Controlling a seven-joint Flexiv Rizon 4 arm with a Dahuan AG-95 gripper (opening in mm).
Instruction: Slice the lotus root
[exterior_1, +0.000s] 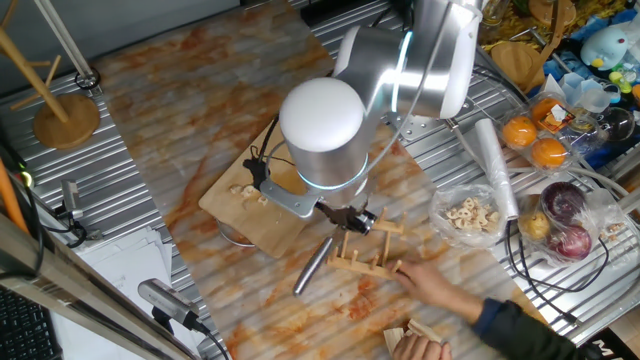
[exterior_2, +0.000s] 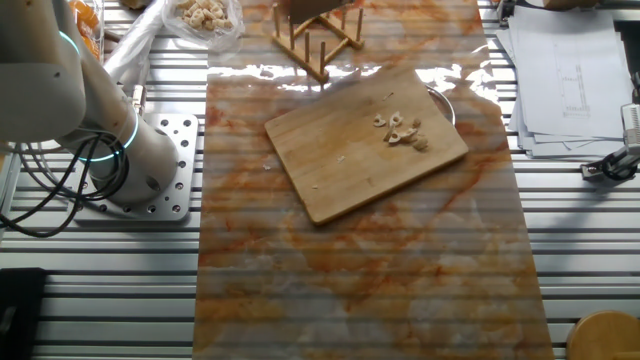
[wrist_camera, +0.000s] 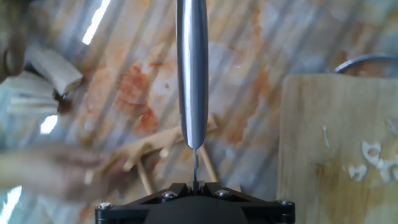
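Several pale blocks (wrist_camera: 53, 68): far left of the gripper (wrist_camera: 196, 185) in the hand view, held at the table's edge by a person's hand (exterior_1: 432, 283).
Blurred hand: low left of the gripper, reaching to the wooden rack (wrist_camera: 155, 149); contact hard to tell.
Rack: just left of and below the gripper, pegs up, on the marbled mat (wrist_camera: 249, 74).
Gripper state: narrow, closed on the thin blade end of the knife (wrist_camera: 191, 68); steel handle straight out ahead, over the mat.
Open room: bare mat ahead of the gripper and between rack and cutting board (wrist_camera: 336, 149); crowded to the left by rack, hand and blocks.
Board edge: straight near edge just right of the gripper, apart from the knife.
Lotus root (wrist_camera: 373, 162): small cream fragments, well right of the gripper, clustered near the board's far side; nothing touching them.
Arm (exterior_1: 320, 130): bent over the table, wrist turned down beside the board's corner, gripper low above rack.
Bag of holed slices (exterior_1: 470, 215): off the mat, beyond the rack.
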